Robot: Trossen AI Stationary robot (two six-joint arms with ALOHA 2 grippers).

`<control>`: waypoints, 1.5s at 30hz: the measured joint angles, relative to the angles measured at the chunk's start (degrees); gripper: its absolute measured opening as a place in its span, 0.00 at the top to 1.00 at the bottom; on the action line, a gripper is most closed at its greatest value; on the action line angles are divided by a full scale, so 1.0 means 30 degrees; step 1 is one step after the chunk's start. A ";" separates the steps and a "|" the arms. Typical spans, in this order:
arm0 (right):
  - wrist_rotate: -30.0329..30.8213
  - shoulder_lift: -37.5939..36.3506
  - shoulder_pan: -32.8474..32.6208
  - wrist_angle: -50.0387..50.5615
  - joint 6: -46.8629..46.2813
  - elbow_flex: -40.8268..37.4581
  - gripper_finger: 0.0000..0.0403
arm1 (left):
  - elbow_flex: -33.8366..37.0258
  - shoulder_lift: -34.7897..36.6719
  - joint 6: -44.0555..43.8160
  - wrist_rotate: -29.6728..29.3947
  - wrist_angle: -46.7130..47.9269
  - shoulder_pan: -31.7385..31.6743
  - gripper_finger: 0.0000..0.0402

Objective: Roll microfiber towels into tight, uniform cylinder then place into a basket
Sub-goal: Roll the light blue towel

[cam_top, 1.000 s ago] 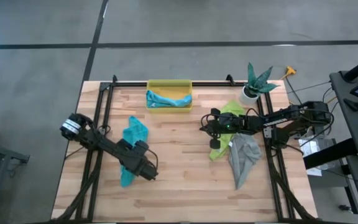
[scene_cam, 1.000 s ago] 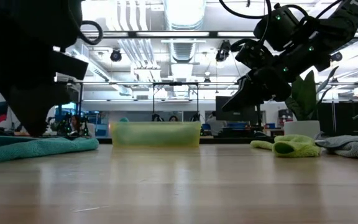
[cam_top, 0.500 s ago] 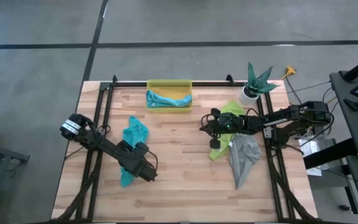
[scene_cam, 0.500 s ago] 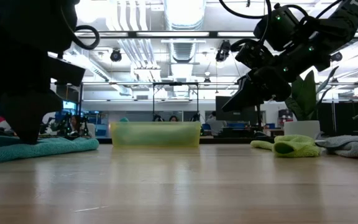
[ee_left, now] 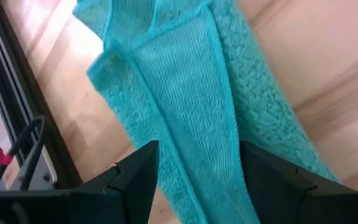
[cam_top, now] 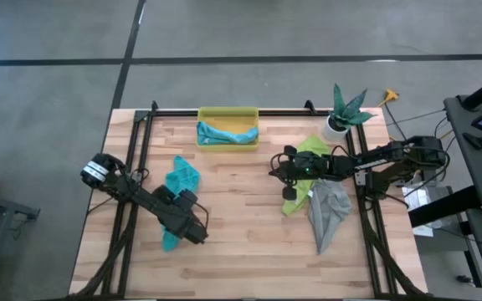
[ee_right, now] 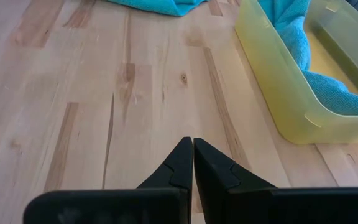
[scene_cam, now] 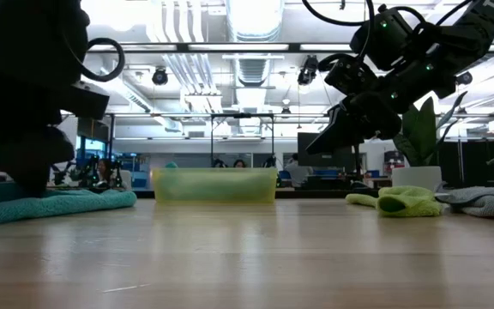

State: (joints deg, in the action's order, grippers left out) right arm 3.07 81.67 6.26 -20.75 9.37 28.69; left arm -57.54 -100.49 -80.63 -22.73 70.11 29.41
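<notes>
While left hand point(ee_left: 197, 180) hangs open over teal towel point(cam_top: 178, 180) lying loose on surface point(cam_top: 241, 226): straddle one narrow end, pinch hem squarely, roll evenly toward basket point(cam_top: 228, 127). Right hand point(ee_right: 188, 163) closed, empty, raised beside green towel point(cam_top: 301, 186).

A pale wooden bench point(cam_top: 241, 242) fills the middle of the high view. At its upper edge sits a yellow basket point(cam_top: 228, 113) with a blue towel point(cam_top: 224, 133) inside. A teal towel point(cam_top: 177, 191) lies at left of centre. At right lie a green towel point(cam_top: 301, 201) and a grey towel point(cam_top: 328, 211), touching. A potted plant point(cam_top: 342, 113) stands at upper right.
</notes>
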 joint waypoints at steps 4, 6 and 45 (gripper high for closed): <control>0.0000 0.0000 0.0007 -0.0007 0.0000 -0.0004 0.98 | -0.0022 0.0000 0.0151 -0.0972 -0.0003 -0.0029 0.49; 0.0000 0.0000 0.0006 -0.0007 0.0000 -0.0070 0.98 | -0.0022 0.0000 0.0461 -0.1841 -0.0010 -0.0036 0.49; -0.0003 0.0000 0.0000 0.0138 -0.0255 -0.0277 0.98 | 0.2565 0.0000 0.0525 -0.1815 -0.1890 0.0153 0.49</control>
State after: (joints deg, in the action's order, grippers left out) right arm 3.06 81.67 6.26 -20.34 8.60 27.86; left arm -49.84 -100.49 -79.06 -28.17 64.45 29.87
